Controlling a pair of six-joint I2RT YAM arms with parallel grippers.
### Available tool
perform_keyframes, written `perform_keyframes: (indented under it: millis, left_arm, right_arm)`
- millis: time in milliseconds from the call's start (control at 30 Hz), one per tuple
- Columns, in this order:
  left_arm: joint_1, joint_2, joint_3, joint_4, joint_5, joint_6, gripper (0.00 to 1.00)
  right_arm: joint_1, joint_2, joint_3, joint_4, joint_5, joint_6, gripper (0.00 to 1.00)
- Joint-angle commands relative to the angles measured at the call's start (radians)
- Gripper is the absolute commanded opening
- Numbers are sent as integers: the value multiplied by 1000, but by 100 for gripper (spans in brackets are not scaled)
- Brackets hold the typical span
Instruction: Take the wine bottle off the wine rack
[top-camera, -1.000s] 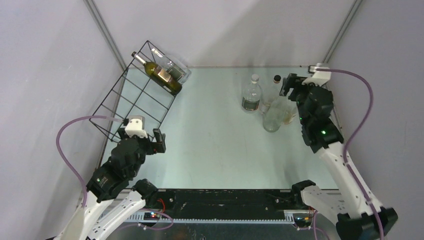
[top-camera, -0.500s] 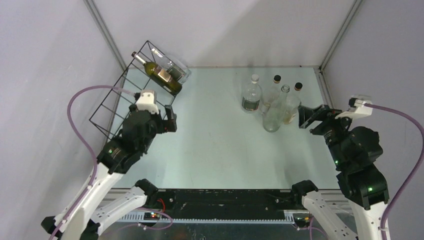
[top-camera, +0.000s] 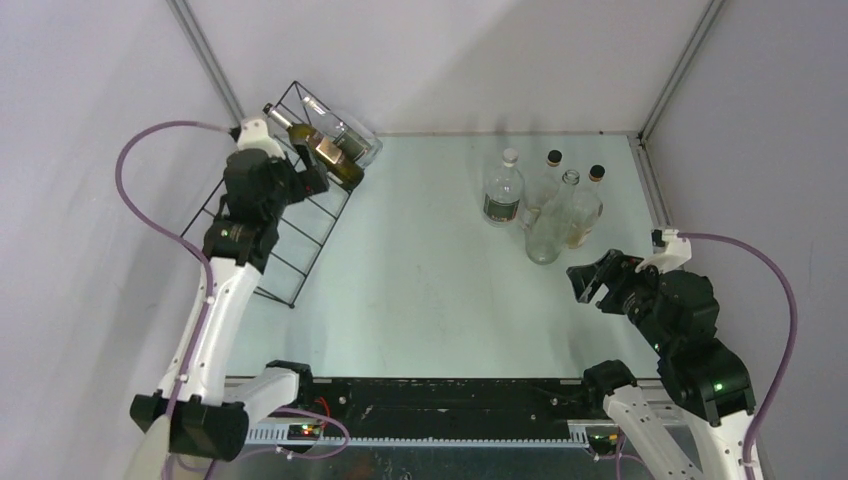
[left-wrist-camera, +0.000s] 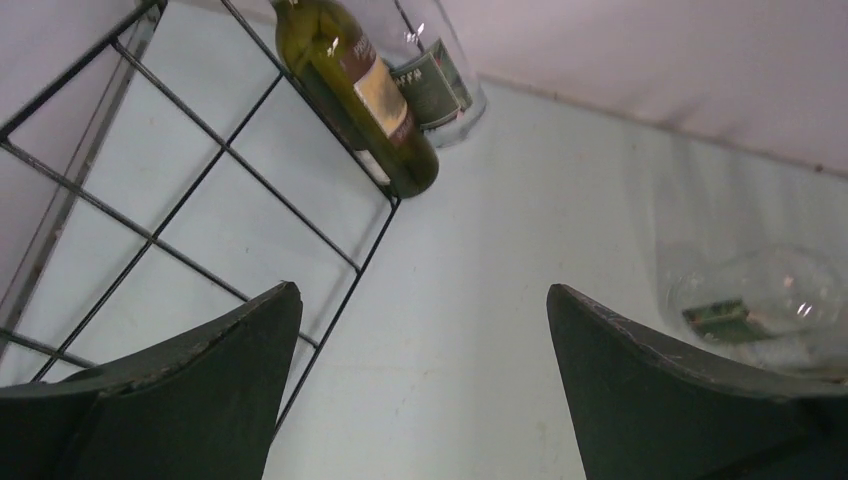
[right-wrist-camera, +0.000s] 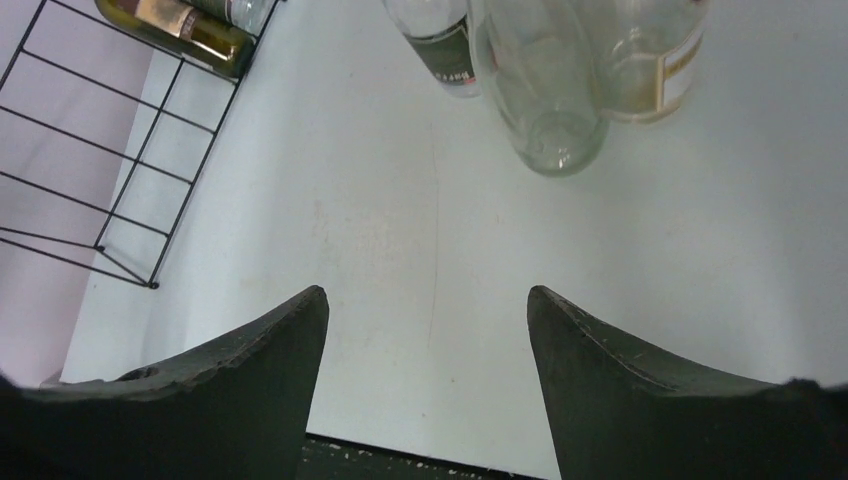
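The table (top-camera: 430, 270) holds everything. The wine rack (left-wrist-camera: 226, 150) sits at its far left corner. The green wine bottle (top-camera: 322, 148) lies slanted at the rack's far end, with a clear bottle (top-camera: 352, 140) just beside it. Its fat end pokes out toward the table, which likely makes it easy to reach. Four more bottles (top-camera: 545, 215) stand far right, close together.

The left tool (left-wrist-camera: 420, 295) is wide open and holds nothing. It points at the wine bottle, probably to grab it. The top view hides its gap; the left wrist view shows the bottle ahead, not touched. The right tool (right-wrist-camera: 428, 295) is open and empty too, over bare table.
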Motion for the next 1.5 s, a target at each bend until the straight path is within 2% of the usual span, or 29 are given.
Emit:
perform_keyframes:
  millis: [0, 333, 700, 1033, 1467]
  left_arm:
    - [63, 89, 94, 119, 78, -29, 100]
    - [103, 277, 211, 241, 9, -77, 99]
    - [178, 554, 418, 204, -36, -212, 98]
    - [250, 751, 531, 222, 58, -328, 90]
    - [276, 920, 678, 229, 56, -292, 86]
  right_arm:
    - [-3, -38, -57, 30, -61, 55, 75]
    - [-3, -70, -127, 36, -48, 75, 75]
    - [-3, -60, -203, 69, -25, 60, 75]
    - [-3, -22, -204, 75, 16, 48, 75]
    - [-2, -20, -204, 72, 46, 47, 75]
